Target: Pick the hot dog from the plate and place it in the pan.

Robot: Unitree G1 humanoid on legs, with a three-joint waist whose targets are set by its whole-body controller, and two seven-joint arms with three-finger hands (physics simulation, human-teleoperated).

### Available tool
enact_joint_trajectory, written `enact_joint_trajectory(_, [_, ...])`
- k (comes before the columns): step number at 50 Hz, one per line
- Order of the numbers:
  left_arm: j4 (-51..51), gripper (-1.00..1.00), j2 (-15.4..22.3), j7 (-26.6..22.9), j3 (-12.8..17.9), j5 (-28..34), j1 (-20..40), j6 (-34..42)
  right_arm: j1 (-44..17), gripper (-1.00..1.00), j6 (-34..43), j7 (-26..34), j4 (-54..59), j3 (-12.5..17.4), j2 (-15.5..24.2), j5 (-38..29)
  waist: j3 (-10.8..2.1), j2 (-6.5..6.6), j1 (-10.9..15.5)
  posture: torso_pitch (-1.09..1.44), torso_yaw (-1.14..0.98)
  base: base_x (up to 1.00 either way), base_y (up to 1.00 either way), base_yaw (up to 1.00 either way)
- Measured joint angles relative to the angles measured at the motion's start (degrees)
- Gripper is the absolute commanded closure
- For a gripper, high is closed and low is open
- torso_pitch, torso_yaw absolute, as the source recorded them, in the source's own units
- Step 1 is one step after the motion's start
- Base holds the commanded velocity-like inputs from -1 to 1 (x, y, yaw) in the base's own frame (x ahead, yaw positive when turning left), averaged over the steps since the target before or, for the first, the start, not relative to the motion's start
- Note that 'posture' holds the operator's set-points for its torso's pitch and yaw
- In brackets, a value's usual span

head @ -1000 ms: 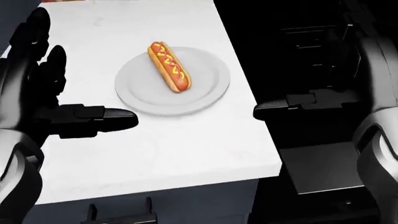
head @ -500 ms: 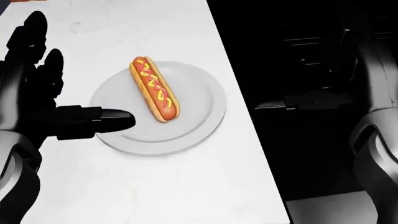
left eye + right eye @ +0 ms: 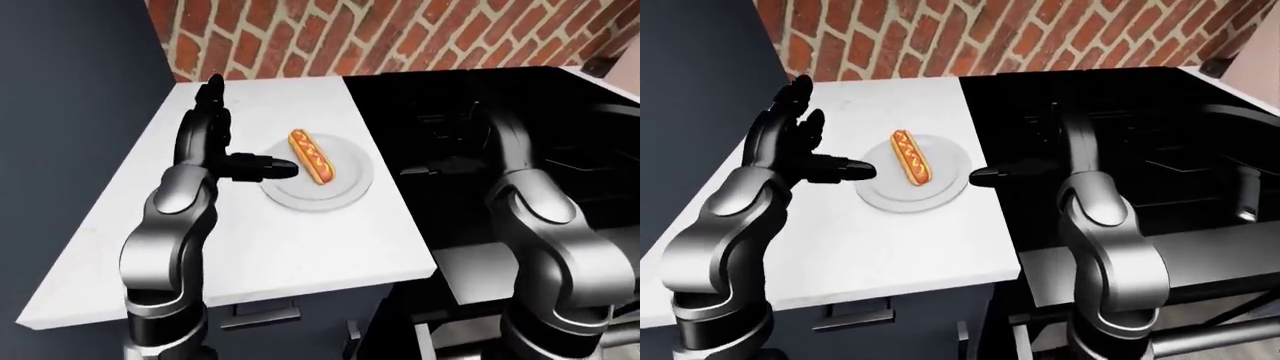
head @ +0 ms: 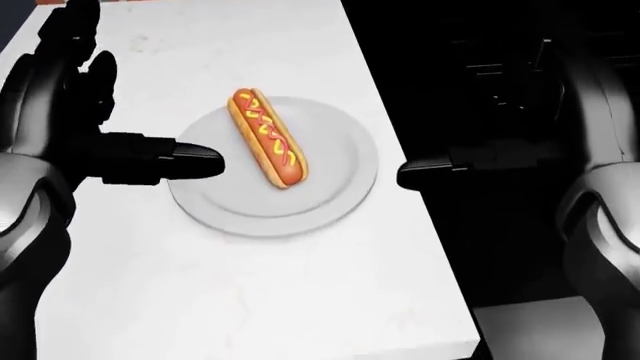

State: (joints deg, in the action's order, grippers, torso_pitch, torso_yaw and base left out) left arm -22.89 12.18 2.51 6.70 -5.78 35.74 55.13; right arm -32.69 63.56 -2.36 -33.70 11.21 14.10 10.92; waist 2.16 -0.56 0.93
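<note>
The counter (image 4: 300,300) carried the plate (image 4: 340,187), the hot dog (image 4: 266,136) lying across its centre toward eleven o'clock. A sideways approach risked rolling it off the plate. The left hand (image 4: 90,142) stood spread wide at nine o'clock, empty; the right hand (image 4: 440,171), at three o'clock, looked open, touching nothing.

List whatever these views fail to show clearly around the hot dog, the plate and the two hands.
- Pan: only partly visible on the black stove to the right of the white counter, at the right edge of the right eye view.
- Black three-finger right hand: blends into the stove in the head view, finger pose unreadable.
- Round white plate: its left rim is covered by the open black left hand.
- Mustard-topped hot dog: underside hidden.
</note>
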Motion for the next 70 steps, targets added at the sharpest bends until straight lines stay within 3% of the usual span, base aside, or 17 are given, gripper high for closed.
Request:
enact_joint_trajectory(6, [7.69,-1.0,1.24,-3.93,-0.82,2.57,5.5,-2.26,-0.33,-1.0,-0.15,0.42,0.23,0.38,0.38,-0.02,-0.12,-0.08,0.09,0.0,0.0,0.0,0.0,0.0])
enact_joint_trajectory(10, [18.61,-1.0,3.43,-8.66,-2.9,6.32,11.32,-7.5,-0.23,-1.0,-0.49,0.47,0.73,0.32,0.41,-0.19,-0.04,-0.2,0.23,0.0,0.0,0.0,0.0,0.0])
enact_joint_trajectory(17, [39.54,-1.0,5.53,-18.59,-4.12,17.48,23.56,-23.3,-0.8,-1.0,-1.42,0.52,3.14,-0.16,0.15,-0.54,0.07,-0.36,0.14,0.0,0.0,0.0,0.0,0.0])
enact_joint_trajectory(25, [54.59,-1.0,6.38,-21.7,-2.88,24.3,32.19,-37.37,-4.0,-1.0,-4.19,0.03,8.03,-0.15,0.43,-0.58,-0.29,-0.3,-0.17,0.0,0.0,0.0,0.0,0.0])
enact_joint_trajectory(31, [63.98,-1.0,8.19,-25.11,-4.95,29.03,37.19,-50.84,-5.92,-1.0,-4.62,-0.44,10.32,-1.55,0.03,-0.39,-0.15,-0.4,-0.17,0.0,0.0,0.0,0.0,0.0])
enact_joint_trajectory(37, [70.29,-1.0,8.64,-28.39,-4.67,33.3,41.11,-63.0,-5.96,-1.0,-4.85,-0.29,10.59,-2.32,-0.13,-0.56,-0.28,-0.59,-0.08,0.0,0.0,0.0,0.0,0.0])
enact_joint_trajectory(42, [76.34,-1.0,9.65,-31.75,-6.78,39.17,45.06,-73.04,-5.18,-1.0,-5.18,0.01,10.37,-1.86,-0.29,-0.76,-0.2,-0.83,0.0,0.0,0.0,0.0,0.0,0.0])
enact_joint_trajectory(56, [85.23,-1.0,10.44,-37.58,-8.21,51.52,49.76,-97.12,-3.79,-1.0,-5.32,-0.4,8.91,-1.67,-1.25,-0.45,0.21,-1.01,-0.03,0.0,0.0,0.0,0.0,0.0])
enact_joint_trajectory(70, [86.25,-1.0,6.81,-40.29,-8.88,57.6,51.61,-104.22,-1.97,-1.0,-3.9,-1.76,5.38,-0.35,-1.05,1.72,0.42,-1.06,-0.01,0.0,0.0,0.0,0.0,0.0])
